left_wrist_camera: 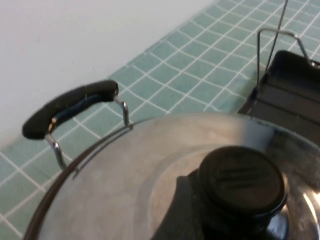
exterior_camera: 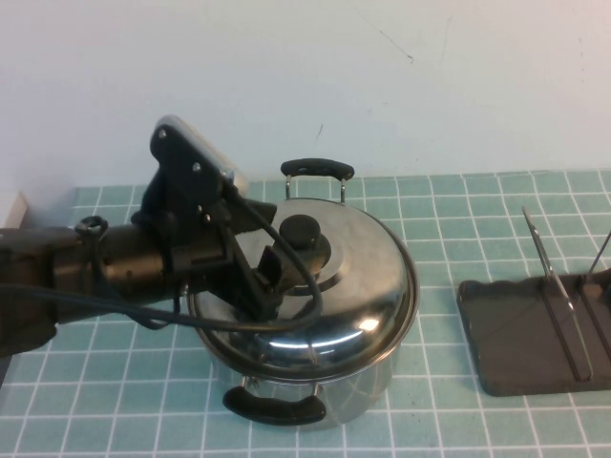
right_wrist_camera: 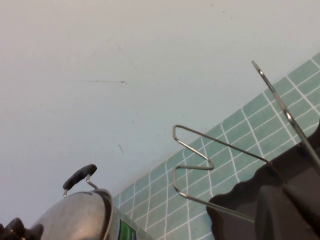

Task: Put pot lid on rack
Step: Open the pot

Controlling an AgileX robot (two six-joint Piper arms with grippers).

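The pot lid [exterior_camera: 355, 272] is round, domed and shiny, with a black knob [exterior_camera: 304, 235]. It sits on the steel pot [exterior_camera: 368, 391], which has two black loop handles. My left gripper [exterior_camera: 274, 275] hangs over the lid just left of the knob, open and holding nothing. In the left wrist view the knob [left_wrist_camera: 242, 182] is close below and the lid [left_wrist_camera: 135, 175] fills the lower part. The rack [exterior_camera: 530, 334], a dark tray with wire dividers, stands at the right edge. My right gripper [right_wrist_camera: 287, 220] is outside the high view and is raised beside the rack [right_wrist_camera: 240, 205].
The table [exterior_camera: 458, 219] has a green tiled mat, and a white wall stands behind it. The pot's far handle [exterior_camera: 318, 169] sticks up at the back and its near handle [exterior_camera: 275, 408] at the front. Bare mat lies between pot and rack.
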